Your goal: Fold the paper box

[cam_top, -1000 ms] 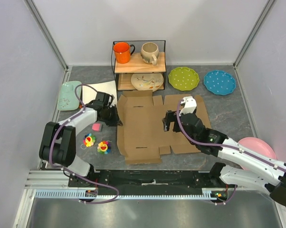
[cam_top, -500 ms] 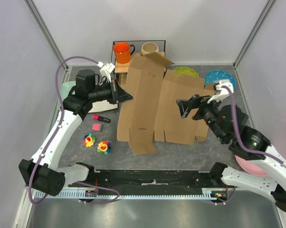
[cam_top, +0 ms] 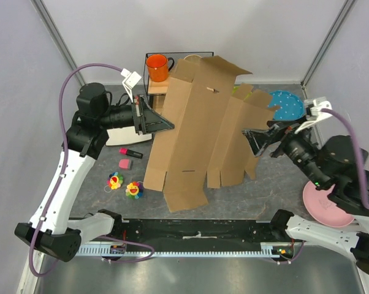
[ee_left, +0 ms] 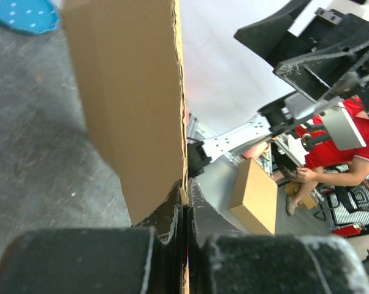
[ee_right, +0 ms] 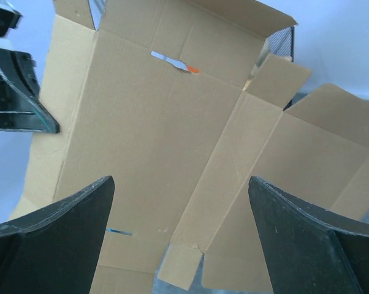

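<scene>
- The left gripper (cam_top: 166, 125) is pinched shut on the left edge of the paper box (cam_top: 197, 122). It holds the unfolded sheet tilted up, lower flaps on the table (cam_top: 123, 207), probably to free the panels for creasing.
- The right gripper (cam_top: 253, 141) is spread wide at the right panel; contact is unclear.
- A second ago the sheet lay flat; now it stands steep.
</scene>
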### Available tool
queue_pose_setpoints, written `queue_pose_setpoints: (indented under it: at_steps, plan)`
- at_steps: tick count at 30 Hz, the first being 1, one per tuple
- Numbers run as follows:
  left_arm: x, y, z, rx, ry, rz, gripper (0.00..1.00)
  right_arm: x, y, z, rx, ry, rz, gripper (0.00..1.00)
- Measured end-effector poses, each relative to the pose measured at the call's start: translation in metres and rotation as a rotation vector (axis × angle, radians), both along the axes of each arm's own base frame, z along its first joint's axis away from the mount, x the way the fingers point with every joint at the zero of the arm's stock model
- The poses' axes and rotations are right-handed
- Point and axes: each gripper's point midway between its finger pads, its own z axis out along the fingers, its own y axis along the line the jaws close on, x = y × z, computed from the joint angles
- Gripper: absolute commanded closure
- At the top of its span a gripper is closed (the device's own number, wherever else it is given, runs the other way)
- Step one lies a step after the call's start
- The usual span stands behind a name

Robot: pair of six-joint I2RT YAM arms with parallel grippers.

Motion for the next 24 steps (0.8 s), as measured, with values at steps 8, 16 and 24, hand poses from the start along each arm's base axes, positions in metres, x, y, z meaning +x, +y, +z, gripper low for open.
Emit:
queue_pose_setpoints:
  at_steps: [8,16,24]
  plan:
    - [-0.023,-0.007,0.033,-0.127,-0.004,-0.089,0.98,-0.027,-0.010,0.043,0.075,-0.083,0.096,0.02]
    - [-0.030,-0.063,-0.001,-0.136,0.165,-0.255,0.98,-0.026,-0.001,0.016,0.007,-0.033,0.122,0.02]
    - [-0.084,-0.105,0.072,-0.186,0.075,-0.438,0.98,-0.027,-0.002,0.016,-0.003,-0.029,0.127,0.02]
